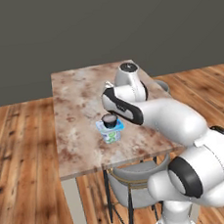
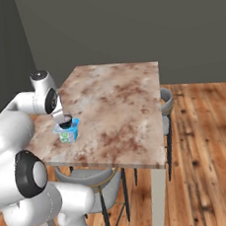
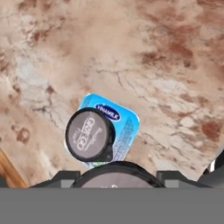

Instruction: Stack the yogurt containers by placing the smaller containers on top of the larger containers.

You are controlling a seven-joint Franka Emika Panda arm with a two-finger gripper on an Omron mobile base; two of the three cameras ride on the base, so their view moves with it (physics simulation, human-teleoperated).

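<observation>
The squarish white tub with a light-blue lid (image 3: 124, 120) stands on the marble table (image 1: 78, 98), near its front edge. A small dark round cup with a pale top (image 3: 89, 134) sits on the lid, toward one corner; it also shows in the left base view as the cup (image 1: 109, 119) on the tub (image 1: 110, 133). My gripper (image 3: 117, 177) hovers above and just beside them, its fingers (image 3: 65, 177) closed against a second dark round cup (image 3: 116, 171), whose rim shows at the bottom of the hand view. In the right base view, the hand hangs over the tub (image 2: 67, 132).
A grey chair (image 1: 136, 177) is tucked under the table's front edge, and another chair (image 2: 166, 99) stands at the right side. My own arm hides the table's right front part in the left base view. Wooden floor surrounds the table.
</observation>
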